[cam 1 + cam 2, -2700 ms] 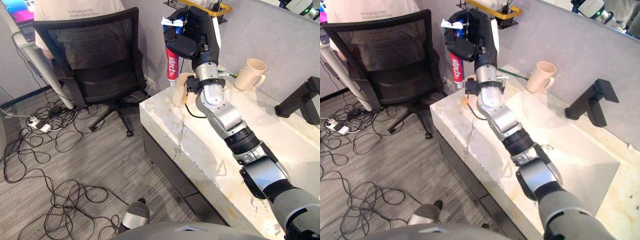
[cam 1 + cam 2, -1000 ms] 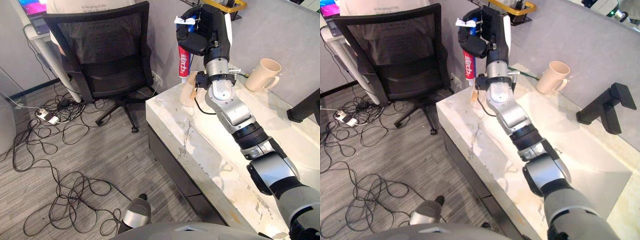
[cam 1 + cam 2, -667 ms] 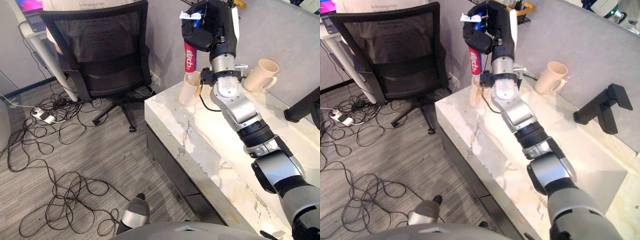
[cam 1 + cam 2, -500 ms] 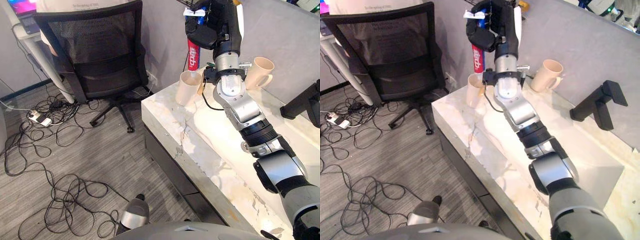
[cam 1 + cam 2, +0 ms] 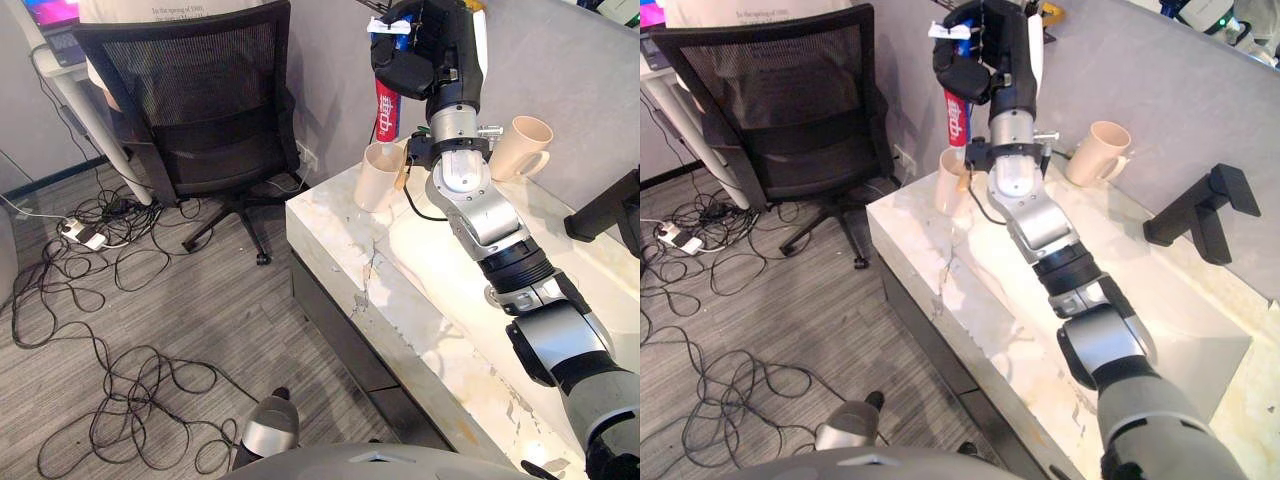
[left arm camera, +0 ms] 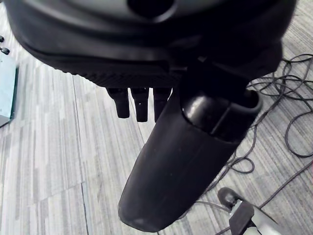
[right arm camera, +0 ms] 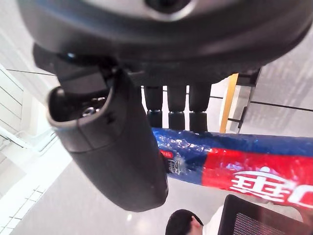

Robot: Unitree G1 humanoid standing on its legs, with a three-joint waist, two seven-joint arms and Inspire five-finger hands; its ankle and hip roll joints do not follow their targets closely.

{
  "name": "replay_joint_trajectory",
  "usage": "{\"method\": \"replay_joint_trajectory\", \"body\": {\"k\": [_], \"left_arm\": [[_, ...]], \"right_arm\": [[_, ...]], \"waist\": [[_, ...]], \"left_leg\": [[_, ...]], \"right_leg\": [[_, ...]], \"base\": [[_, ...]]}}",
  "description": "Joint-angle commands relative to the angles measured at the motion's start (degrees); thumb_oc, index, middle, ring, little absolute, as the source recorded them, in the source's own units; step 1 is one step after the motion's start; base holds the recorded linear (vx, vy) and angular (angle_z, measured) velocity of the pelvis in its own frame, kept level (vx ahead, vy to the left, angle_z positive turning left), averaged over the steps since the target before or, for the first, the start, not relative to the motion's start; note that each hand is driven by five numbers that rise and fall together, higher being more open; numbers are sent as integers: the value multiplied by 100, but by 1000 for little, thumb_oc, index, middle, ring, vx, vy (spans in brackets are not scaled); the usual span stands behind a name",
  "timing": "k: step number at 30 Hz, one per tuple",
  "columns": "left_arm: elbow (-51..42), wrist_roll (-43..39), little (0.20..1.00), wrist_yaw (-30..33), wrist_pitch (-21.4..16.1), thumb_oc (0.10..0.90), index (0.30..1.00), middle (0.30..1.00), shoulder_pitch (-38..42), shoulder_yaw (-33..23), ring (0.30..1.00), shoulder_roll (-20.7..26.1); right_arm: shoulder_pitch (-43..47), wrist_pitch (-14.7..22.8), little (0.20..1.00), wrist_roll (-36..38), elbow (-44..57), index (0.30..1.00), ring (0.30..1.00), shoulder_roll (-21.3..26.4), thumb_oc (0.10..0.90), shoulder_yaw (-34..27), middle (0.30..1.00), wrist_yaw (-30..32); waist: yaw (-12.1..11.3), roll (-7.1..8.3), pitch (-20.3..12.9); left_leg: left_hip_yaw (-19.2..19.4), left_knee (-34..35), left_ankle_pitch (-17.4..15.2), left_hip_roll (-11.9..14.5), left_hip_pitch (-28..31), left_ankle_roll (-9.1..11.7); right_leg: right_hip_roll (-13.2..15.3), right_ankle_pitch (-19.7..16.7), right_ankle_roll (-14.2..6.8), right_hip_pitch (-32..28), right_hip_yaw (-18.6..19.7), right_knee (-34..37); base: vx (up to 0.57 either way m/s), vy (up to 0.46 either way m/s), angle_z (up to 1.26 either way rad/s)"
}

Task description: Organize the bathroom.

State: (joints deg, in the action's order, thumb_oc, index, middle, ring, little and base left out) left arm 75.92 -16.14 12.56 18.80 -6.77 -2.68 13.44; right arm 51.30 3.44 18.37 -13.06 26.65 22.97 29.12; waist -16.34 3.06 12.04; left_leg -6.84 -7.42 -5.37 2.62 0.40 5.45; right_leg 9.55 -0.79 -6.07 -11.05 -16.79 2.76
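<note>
right hand (image 5: 420,50) curled tight round a toothpaste tube (image 5: 386,105) hanging over the beige cup (image 5: 378,176) at the bench (image 5: 350,240) corner — a misaligned drop could tip it off.

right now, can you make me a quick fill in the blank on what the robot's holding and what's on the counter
The right hand is shut on a red, white and blue tube of ____.
The tube hangs just above a beige ____ at the counter's corner.
A second mug, by the wall, has its ____ facing the black faucet.
The left hand hangs over the ____.

Missing words: toothpaste; cup; handle; floor
</note>
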Motion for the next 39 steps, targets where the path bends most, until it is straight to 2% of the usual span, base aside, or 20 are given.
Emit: {"method": "replay_joint_trajectory", "body": {"k": [1,13,18,29,34,39], "left_arm": [[497,-15,900,216,182,800,900,900,-328,493,900,380],[476,61,900,219,139,800,900,900,-269,545,900,453],[419,30,900,293,273,800,900,900,-195,646,900,488],[424,97,900,220,249,800,900,900,-175,703,900,556],[435,107,900,212,279,800,900,900,-158,721,900,539],[430,143,900,189,289,800,900,900,-176,720,900,544]], "right_arm": [[1054,413,300,-348,149,300,300,-28,400,-428,300,116],[1145,469,300,-366,-276,300,300,14,400,-320,300,177],[1264,390,300,-494,-490,300,300,56,400,-254,300,243],[1274,655,300,-253,-761,300,300,36,400,-252,300,265],[1157,885,300,-270,-624,300,300,-55,400,-326,300,342],[1090,946,300,-313,-450,300,300,-79,400,-391,300,323]], "waist": [[-66,-52,-486],[-108,-66,-368],[-127,-94,-343],[-89,-156,-325],[-51,-169,-310],[-30,-177,-273]], "left_leg": [[254,358,472,497,81,141],[270,261,478,501,-7,144],[250,212,488,507,-44,158],[271,169,471,518,-41,175],[292,147,443,507,-37,159],[313,123,431,503,-29,150]], "right_leg": [[494,540,-373,323,304,-833],[520,490,-405,400,309,-865],[512,474,-401,406,310,-875],[505,480,-388,440,371,-889],[520,486,-397,458,404,-902],[532,472,-407,472,428,-918]], "base": [[0,0,0],[0,-12,0],[9,-44,0],[0,-7,0],[0,0,0],[0,0,0]]}}
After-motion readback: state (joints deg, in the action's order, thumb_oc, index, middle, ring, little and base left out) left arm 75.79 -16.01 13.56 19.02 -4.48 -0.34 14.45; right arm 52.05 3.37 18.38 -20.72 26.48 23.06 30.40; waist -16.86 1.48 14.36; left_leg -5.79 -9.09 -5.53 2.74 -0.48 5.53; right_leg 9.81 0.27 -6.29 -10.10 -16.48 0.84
